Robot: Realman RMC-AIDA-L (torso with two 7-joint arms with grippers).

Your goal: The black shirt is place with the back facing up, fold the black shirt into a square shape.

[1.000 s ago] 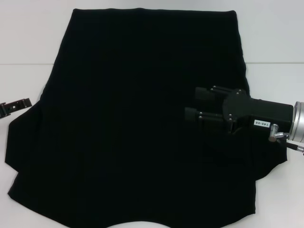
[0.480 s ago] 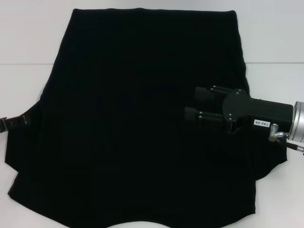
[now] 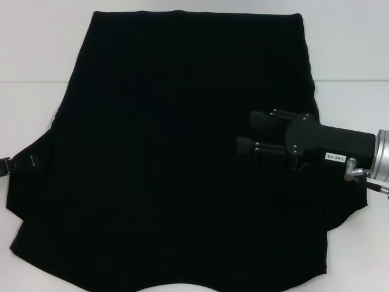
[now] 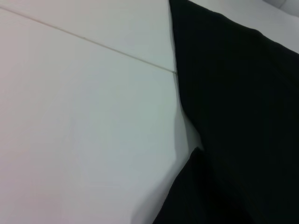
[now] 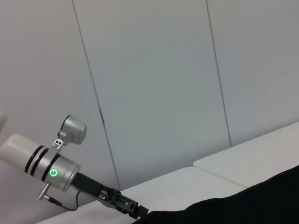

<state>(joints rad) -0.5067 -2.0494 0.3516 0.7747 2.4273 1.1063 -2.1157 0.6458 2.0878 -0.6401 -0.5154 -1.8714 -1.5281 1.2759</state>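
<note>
Black shirt [image 3: 182,152] lies flat on worktop [image 3: 36,48]. Left end effector [image 3: 7,165] at sleeve edge, open; right end effector [image 3: 246,134] spread above. Shallow pinch risks slippage.

This looks like a robot test room, a kind of lab. A plain white counter [image 3: 352,55] fills the room's middle. Behind the counter stands a bare grey panel wall [image 5: 154,84]. A shiny robot arm [image 5: 51,170] reaches over the counter.

We read one small white label, "140-06", seen upside down, on the black boxy right gripper [image 3: 245,132] body.
</note>
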